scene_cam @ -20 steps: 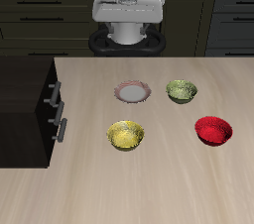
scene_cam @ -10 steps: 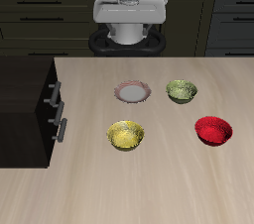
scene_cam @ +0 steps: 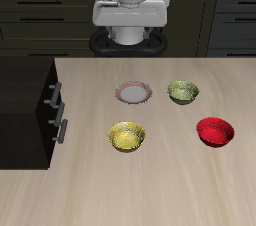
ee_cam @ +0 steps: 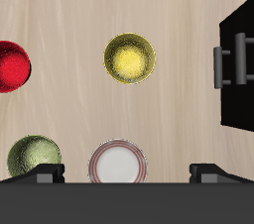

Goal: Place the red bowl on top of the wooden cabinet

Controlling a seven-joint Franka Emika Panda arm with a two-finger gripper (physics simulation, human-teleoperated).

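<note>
Exterior view
Change: none that you can act on; across the last second your arm (scene_cam: 129,10) shows only a slight shift and every bowl lies where it lay. Judgement: the approach has not begun.
Red bowl (scene_cam: 215,131): small, round, glossy, textured inside; it rests on the worktop (scene_cam: 170,185), well apart from your fingers, out toward the front edge.
Wooden cabinet (scene_cam: 25,110): boxy, nearly black, flat top bare, silver bar handles (scene_cam: 58,112) on the drawer fronts; across the worktop from the red bowl.
Yellow bowl (scene_cam: 127,136): round, bright, pebbled inside; between the cabinet and the red bowl.
Olive-green bowl (scene_cam: 183,92): round, dull sheen; farther back than the red bowl.
Pale dish (scene_cam: 134,93): shallow, pinkish rim, white centre.

Wrist view
Fingers (ee_cam: 45,172): two dark tips set wide apart, released, grasping nothing.
Pale dish (ee_cam: 118,163): lies between your fingers, below them.
Olive-green bowl (ee_cam: 34,157): just outside one finger.
Yellow bowl (ee_cam: 130,58): ahead of the fingers, apart.
Red bowl (ee_cam: 12,65): cut by the frame edge, far off to the side of that same finger.
Wooden cabinet (ee_cam: 236,61): beyond the other finger; matte, dark, handles facing in.
Worktop (ee_cam: 69,20): pale wood grain.
</note>
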